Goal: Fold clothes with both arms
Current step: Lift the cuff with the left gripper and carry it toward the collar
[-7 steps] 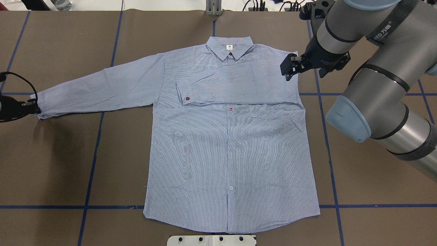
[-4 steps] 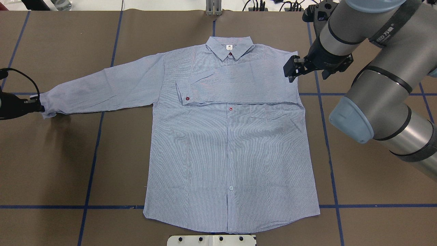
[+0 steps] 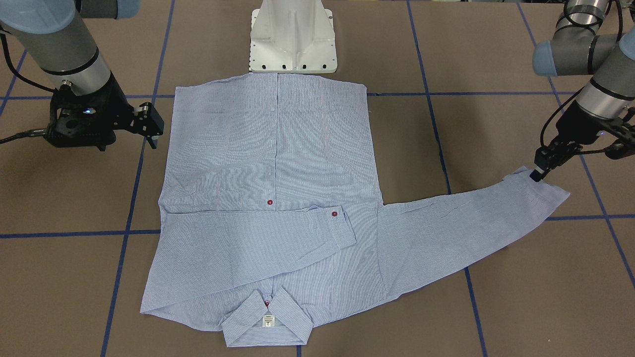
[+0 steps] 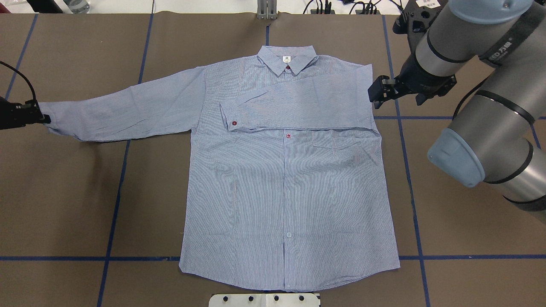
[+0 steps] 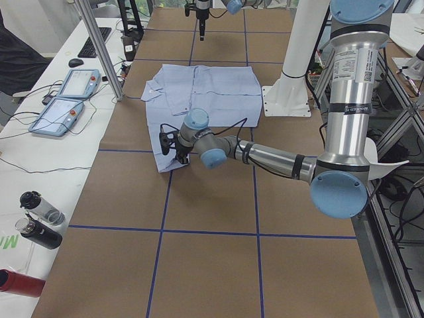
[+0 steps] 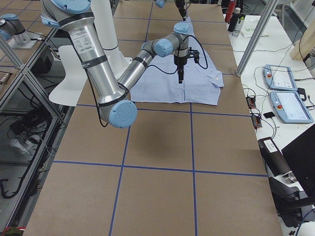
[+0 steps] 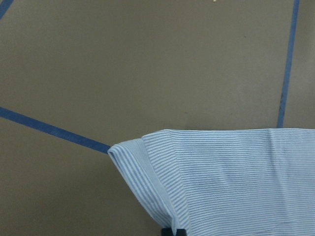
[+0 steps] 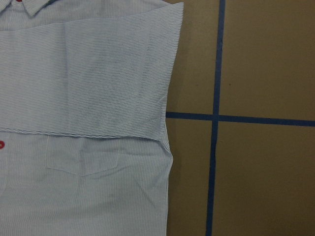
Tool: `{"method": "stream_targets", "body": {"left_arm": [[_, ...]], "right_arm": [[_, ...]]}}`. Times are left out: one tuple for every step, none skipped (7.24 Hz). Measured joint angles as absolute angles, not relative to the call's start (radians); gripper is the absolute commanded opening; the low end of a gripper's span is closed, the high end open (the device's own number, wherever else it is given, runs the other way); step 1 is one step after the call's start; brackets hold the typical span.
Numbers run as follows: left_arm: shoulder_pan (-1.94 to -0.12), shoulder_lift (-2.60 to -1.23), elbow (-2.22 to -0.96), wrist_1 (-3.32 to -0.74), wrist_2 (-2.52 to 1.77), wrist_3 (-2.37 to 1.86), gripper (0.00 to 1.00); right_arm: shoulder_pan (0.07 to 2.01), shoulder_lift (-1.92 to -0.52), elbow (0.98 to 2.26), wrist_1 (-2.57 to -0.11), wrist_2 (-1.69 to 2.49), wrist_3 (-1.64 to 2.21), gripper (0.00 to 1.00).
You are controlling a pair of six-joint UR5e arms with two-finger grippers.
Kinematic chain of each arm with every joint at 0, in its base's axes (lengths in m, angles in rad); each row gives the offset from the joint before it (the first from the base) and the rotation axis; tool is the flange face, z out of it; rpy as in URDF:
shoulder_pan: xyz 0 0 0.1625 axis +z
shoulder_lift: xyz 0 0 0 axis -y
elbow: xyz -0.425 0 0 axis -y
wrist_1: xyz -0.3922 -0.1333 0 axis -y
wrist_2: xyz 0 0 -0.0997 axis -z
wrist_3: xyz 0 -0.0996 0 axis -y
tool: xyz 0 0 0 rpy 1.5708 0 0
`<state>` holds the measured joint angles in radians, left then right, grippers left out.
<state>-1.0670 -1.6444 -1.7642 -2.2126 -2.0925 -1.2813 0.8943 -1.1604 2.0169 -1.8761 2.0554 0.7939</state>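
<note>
Brown-covered desk crossed by a grid of blue tape lines.
Alongside it, a white side bench carries two teach pendants, a keyboard and bottles.

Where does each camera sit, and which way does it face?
Front-facing: across the table, facing the pedestal base; left gripper at right.
Overhead: behind that base, above the shirt; right arm.
Exterior left: table's end; left arm near.
Exterior right: other end; right arm near.
Left wrist: down on the sleeve cuff.
Right wrist: down on the folded sleeve.
Front-facing and overhead share the shirt.
</note>
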Motion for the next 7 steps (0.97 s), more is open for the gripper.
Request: {"method": "stream_targets", "body": {"left_arm": [[-1.067, -1.727, -1.804, -2.085, -2.091, -1.298, 0.00], [-1.062, -1.821, -1.815, -1.981, -2.088, -1.342, 0.00], [-1.039, -1.923, -1.800, -1.914, -2.086, -1.417, 0.00], [-1.003, -2.012, -1.776, -1.881, -2.086, -1.500, 0.00], [-0.973, -2.087, -1.759, -1.866, -2.089, -1.572, 0.00], [-0.945, -2.154, -1.750, -1.858, -2.092, -1.637, 0.00], [-0.913, -2.227, -1.732, -1.852, -2.094, -1.712, 0.00]], "right_arm": [[0.907, -1.198, 2.023, -1.876, 2.055, 0.755, 1.00], [0.928, -1.239, 2.029, -1.876, 2.056, 0.693, 1.00], [0.953, -1.279, 2.034, -1.873, 2.061, 0.630, 1.00], [0.985, -1.309, 2.037, -1.870, 2.081, 0.571, 1.00], [1.019, -1.332, 2.038, -1.869, 2.111, 0.525, 1.00], [1.039, -1.349, 2.038, -1.868, 2.133, 0.502, 1.00], [1.048, -1.357, 2.038, -1.868, 2.142, 0.493, 1.00]]}}
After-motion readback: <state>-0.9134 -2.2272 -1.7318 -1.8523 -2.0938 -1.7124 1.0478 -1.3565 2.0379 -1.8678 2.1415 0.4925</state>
